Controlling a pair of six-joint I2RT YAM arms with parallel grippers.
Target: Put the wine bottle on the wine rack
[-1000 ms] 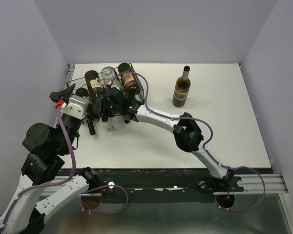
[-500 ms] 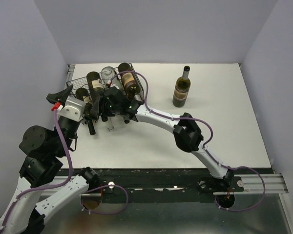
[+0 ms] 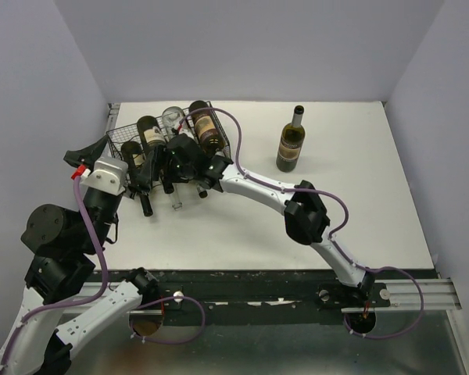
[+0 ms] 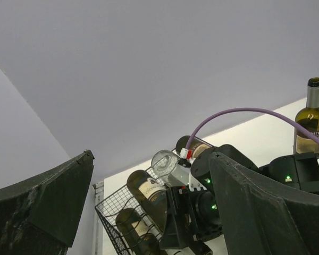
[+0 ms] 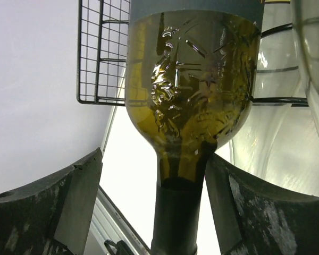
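Four bottles lie in the wine rack in the top view, and a fifth, the standing bottle, is upright on the table, well apart to the right. My right gripper sits at the rack's near edge over the neck of the wine bottle. That bottle is second from the left, between a dark bottle and the clear bottle. A labelled bottle lies at the right end. A few seconds ago this gripper was clamped. Now its jaws have parted, so I judge the bottle delivered and resting in its cradle unaided. My left gripper has drawn back a little to the left of the rack, spread wide and holding nothing.

From my left wrist I count the same four bottles lying in the wine rack, with the one standing bottle beyond.

From my right wrist, the wine bottle fills the middle. Its neck runs down between my fingers with a gap on each side, so it is released, not gripped. One clear bottle lies just beside it. I judge the next move is to back off without nudging that neck.
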